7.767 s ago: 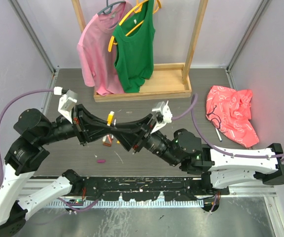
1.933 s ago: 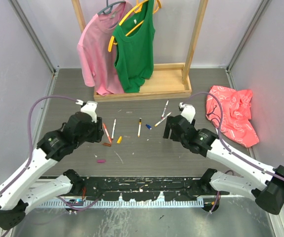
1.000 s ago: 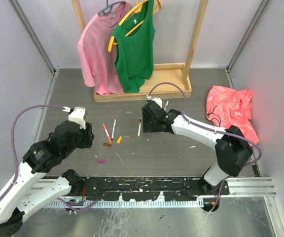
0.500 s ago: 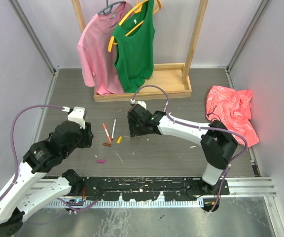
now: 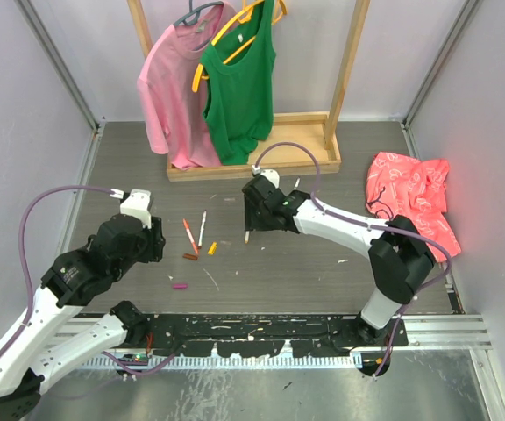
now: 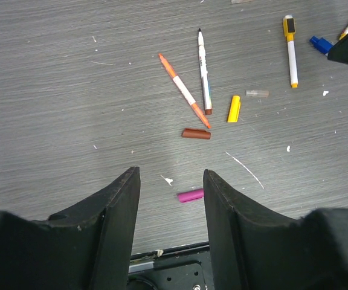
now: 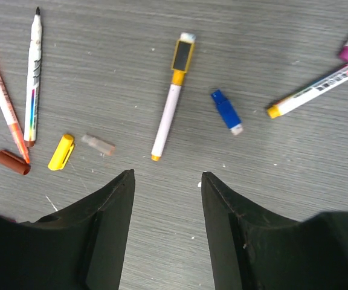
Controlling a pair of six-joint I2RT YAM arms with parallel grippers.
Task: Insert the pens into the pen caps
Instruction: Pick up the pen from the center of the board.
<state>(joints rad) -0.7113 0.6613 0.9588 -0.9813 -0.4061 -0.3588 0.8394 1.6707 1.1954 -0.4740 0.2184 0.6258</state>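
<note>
On the grey worktop [image 5: 305, 272], thin white-barrelled pens and short loose caps lay scattered between the two arms. The right end effector [image 7: 166, 181] hovered over a yellow-tipped pen [image 7: 171, 96], fingers spread and empty, with a blue cap [image 7: 226, 112] just right of the pen. The left end effector [image 6: 169, 181], further left, was likewise spread and empty, with a magenta cap [image 6: 190, 195] lying near it. The pens looked light, stiff, smooth and likely to roll. A pinch across the mid-barrel seemed soundest, leaving the tip free.

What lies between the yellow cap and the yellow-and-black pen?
A small clear cap, touching neither the yellow cap nor the yellow-and-black pen; see the right wrist view.
</note>
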